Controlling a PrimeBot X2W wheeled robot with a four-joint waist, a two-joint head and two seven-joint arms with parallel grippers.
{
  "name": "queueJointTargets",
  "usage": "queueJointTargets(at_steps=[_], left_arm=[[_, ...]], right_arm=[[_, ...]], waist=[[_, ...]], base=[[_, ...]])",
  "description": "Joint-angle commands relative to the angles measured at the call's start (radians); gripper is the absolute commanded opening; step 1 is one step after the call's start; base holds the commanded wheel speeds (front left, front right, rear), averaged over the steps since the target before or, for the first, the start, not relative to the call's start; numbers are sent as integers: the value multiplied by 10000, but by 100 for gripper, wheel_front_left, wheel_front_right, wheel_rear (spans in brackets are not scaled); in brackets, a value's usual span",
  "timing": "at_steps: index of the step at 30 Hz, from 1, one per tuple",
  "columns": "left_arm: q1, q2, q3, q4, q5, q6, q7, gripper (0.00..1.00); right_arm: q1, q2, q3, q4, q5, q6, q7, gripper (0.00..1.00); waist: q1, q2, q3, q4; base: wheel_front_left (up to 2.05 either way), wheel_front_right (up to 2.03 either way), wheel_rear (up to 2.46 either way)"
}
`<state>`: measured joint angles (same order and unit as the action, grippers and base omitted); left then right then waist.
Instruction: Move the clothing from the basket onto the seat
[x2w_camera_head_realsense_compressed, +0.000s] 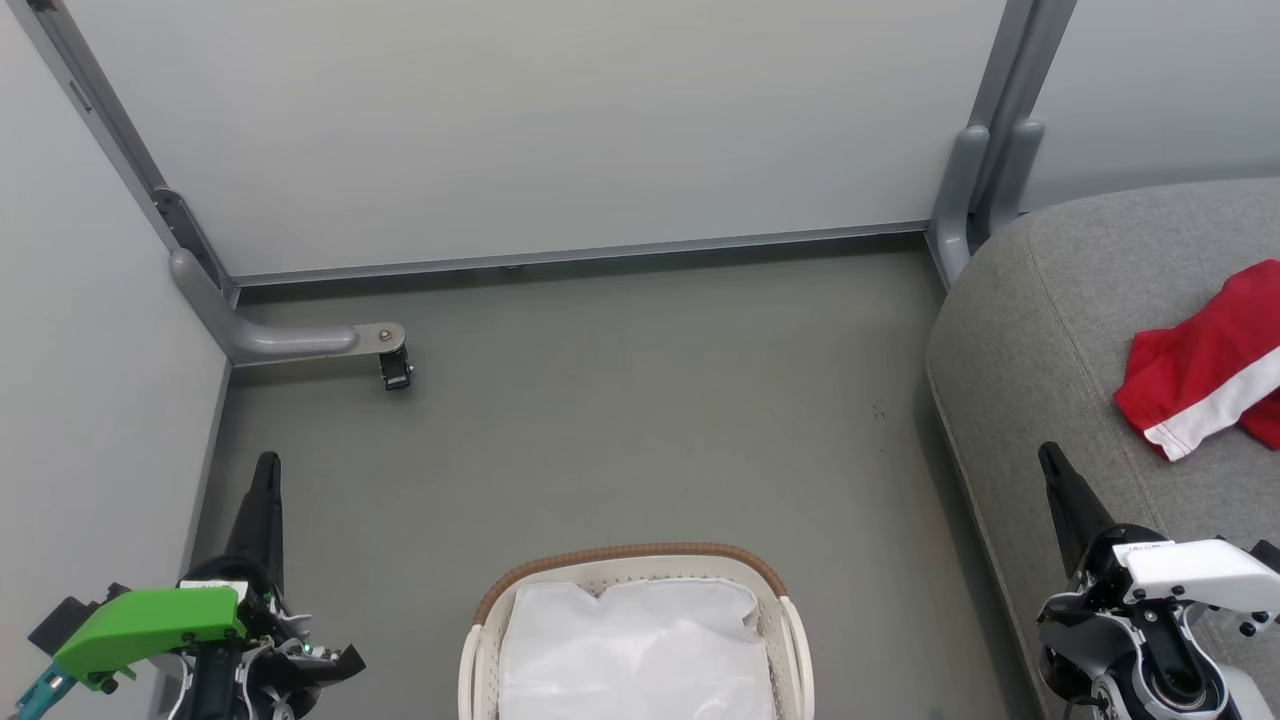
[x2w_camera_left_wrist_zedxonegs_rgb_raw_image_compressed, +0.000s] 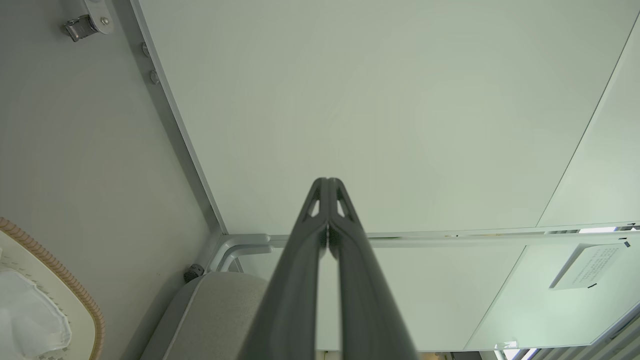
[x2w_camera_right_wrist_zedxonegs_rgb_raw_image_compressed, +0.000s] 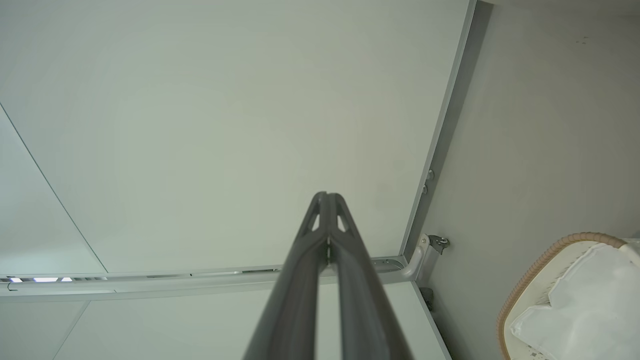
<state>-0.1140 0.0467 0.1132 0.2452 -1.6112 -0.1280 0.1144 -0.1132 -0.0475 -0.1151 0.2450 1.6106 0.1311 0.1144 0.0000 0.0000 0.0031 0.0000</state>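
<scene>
Red clothing (x2w_camera_head_realsense_compressed: 1205, 362) with a white stripe lies crumpled on the grey seat (x2w_camera_head_realsense_compressed: 1040, 330) at the right. The white basket (x2w_camera_head_realsense_compressed: 780, 620) with its brown woven rim stands on the floor at the bottom centre, holding its white liner (x2w_camera_head_realsense_compressed: 635, 650). My left gripper (x2w_camera_head_realsense_compressed: 266, 462) is at the lower left, shut and empty, fingers pointing up, left of the basket. My right gripper (x2w_camera_head_realsense_compressed: 1046, 452) is at the lower right, shut and empty, over the seat's near edge, below the clothing. In the wrist views each gripper (x2w_camera_left_wrist_zedxonegs_rgb_raw_image_compressed: 327, 181) (x2w_camera_right_wrist_zedxonegs_rgb_raw_image_compressed: 327, 195) has its fingers pressed together.
Pale partition panels (x2w_camera_head_realsense_compressed: 520, 130) wall in the grey floor (x2w_camera_head_realsense_compressed: 620, 420) at the back and left. A grey partition foot with a castor (x2w_camera_head_realsense_compressed: 396, 372) juts out at the back left. Another grey post foot (x2w_camera_head_realsense_compressed: 960, 210) stands by the seat's far corner.
</scene>
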Motion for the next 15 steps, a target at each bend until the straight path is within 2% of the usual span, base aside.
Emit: queueJointTargets(at_steps=[1,15], left_arm=[[103,66,26,-20,-29,-51,35,0],[104,66,25,-21,-30,-51,34,0]], right_arm=[[115,-51,-22,-37,39,-7,34,0],[116,-51,-20,-38,40,-7,32,0]], waist=[[0,0,0,0],[0,0,0,0]], base=[[0,0,0],[0,0,0]])
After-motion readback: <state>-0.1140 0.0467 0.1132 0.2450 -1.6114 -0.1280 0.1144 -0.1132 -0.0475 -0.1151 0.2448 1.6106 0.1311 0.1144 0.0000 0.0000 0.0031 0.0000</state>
